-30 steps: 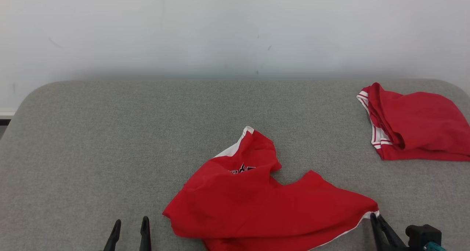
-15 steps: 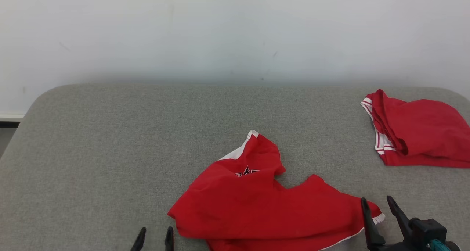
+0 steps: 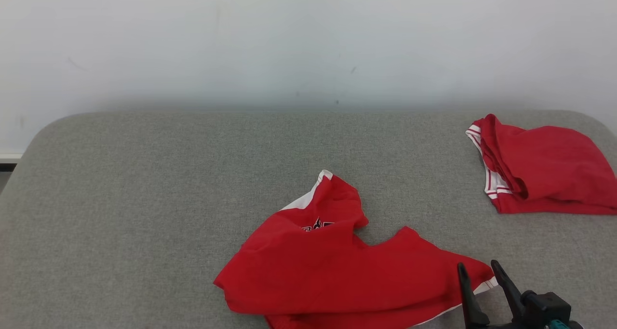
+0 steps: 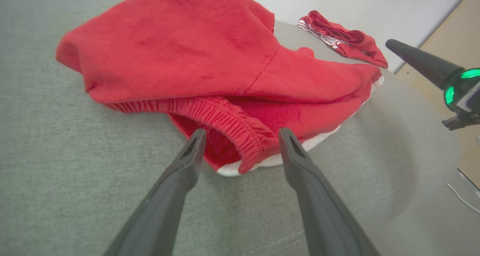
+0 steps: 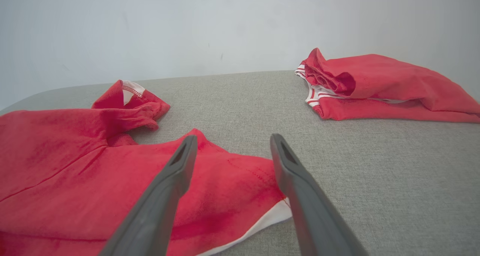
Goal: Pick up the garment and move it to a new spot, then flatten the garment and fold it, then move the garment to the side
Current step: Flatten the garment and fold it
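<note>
Head view: the garment [image 3: 337,276], red shorts, lies crumpled on the grey table [image 3: 144,199], near the middle and toward the near edge. Its lowest fold runs off the bottom of the frame. A small black print [image 3: 318,224] sits on the raised flap. A second garment [image 3: 544,170], also red and loosely folded, lies at the far right of the table, well apart from the first. A pale wall [image 3: 289,40] stands behind.

The right gripper [image 3: 478,264] is at lower right, over the garment's right corner. Jaws apart, nothing held.

Right wrist view adds detail at that corner. A white hem [image 5: 270,216] crosses between the two fingers. One finger lies over red cloth, the other over bare table just beside the hem. Whether either tip touches the cloth, I cannot tell. This view also resolves the striped trim [image 5: 313,93] on the second garment, white with red lines, which the head view gives only as a thin edge.

Left wrist view gives the near side of the garment. A gathered elastic waistband [image 4: 225,117] lies there, its folded end just beyond the tips of the left gripper [image 4: 242,132]. Jaws wide apart, not closed on anything; contact with the cloth cannot be judged. At the right edge of this view one dark finger of the right gripper points up and left, with a green light [image 4: 461,87] on its body. Past the table's rim a white cable [image 4: 463,196] lies on the floor.
</note>
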Robot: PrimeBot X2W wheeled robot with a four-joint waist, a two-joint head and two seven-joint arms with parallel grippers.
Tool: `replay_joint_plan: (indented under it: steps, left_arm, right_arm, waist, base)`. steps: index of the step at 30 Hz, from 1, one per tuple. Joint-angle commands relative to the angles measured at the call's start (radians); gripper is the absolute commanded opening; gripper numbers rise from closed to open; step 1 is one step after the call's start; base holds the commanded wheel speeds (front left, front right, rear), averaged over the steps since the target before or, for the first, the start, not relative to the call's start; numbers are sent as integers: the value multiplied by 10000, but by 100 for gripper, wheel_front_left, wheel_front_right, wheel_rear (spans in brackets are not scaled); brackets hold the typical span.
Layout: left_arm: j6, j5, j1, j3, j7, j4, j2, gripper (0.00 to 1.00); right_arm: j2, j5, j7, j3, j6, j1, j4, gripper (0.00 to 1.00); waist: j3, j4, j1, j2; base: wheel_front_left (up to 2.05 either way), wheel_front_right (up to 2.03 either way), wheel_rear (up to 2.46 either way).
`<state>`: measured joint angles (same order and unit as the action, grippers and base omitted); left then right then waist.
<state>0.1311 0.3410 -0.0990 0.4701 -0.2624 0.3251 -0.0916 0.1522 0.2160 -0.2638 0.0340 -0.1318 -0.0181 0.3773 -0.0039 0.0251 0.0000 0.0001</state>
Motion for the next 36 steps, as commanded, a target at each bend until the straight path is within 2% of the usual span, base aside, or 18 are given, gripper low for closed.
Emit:
replay_joint_plan:
  steps: [1,10,11,12,13,19,27,31,36]
  left_arm:
    - [-14,134,97,142,-24,202,-67,100]
    - [-12,654,863,812,-24,1065,-34,100]
    - [-12,699,984,791,-24,1050,-11,45]
    - [-12,740,1078,711,-24,1036,-6,14]
    - [-12,798,1119,640,-24,1045,-13,0]
    - [-15,788,1511,-211,-24,902,-358,0]
    - [-14,753,2142,-1360,-24,827,-1501,0]
    - [-16,1073,2232,-1100,-24,977,-1780,0]
    - [-16,1279,1922,-720,-24,1178,-1675,0]
  right_arm:
    - [-48,-94,-8,18,27,51,-22,100]
    - [-85,-77,-8,66,27,-65,-42,100]
    - [-94,-81,-8,73,27,-68,-44,100]
    - [-101,-85,-8,70,27,-68,-48,100]
    - [-107,-92,-8,73,27,-63,-49,100]
    - [-159,-102,-9,32,27,-29,-72,100]
    - [-212,-69,-7,125,27,-172,25,100]
    - [-250,-51,-8,160,27,-169,85,100]
    - [-235,-37,-8,89,27,-19,113,100]
  waist:
    - [19,-48,0,-1]
    - [95,-290,0,-1]
    - [103,-309,0,-1]
    - [112,-325,0,-1]
    - [119,-338,0,-1]
    - [168,-353,0,-1]
    - [231,-406,0,-1]
    - [250,-500,0,-1]
    - [199,-529,0,-1]
  base:
    - [0,0,0]
    - [0,0,0]
    - [0,0,0]
    - [0,0,0]
    - [0,0,0]
    - [0,0,0]
    - [0,0,0]
    - [0,0,0]
    - [0,0,0]
